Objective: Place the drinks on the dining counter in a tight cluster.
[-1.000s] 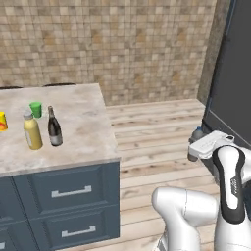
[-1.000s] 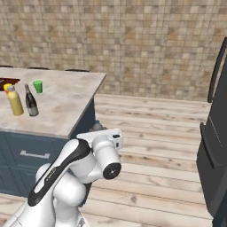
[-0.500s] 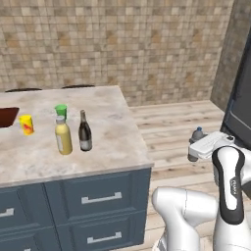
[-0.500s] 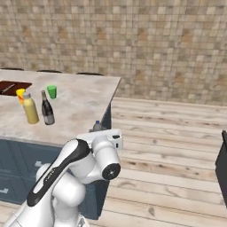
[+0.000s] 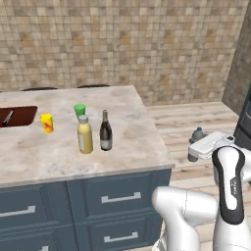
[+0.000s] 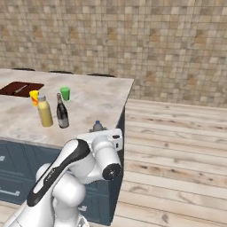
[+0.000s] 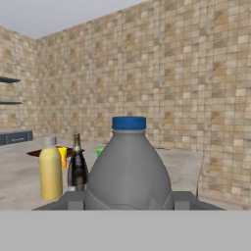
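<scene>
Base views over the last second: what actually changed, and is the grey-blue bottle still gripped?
The base drove toward the dining counter, so the whole scene shifted in both base views and the counter looks nearer; the things on it did not move. The gripper stays shut on the grey-blue bottle, held off the counter's end. The yellow bottle and wine bottle still stand side by side.

The grey-blue bottle (image 7: pixel 128 169) stands just ahead of the hand, and its lower body is cut off at the bottom of the hand view. It hides most of the green cup (image 7: pixel 100 151) beyond it. In the left base view its cap and shoulder (image 5: pixel 196 142) show above the hand and its bottom end below it; the finger tips there are hidden.
</scene>
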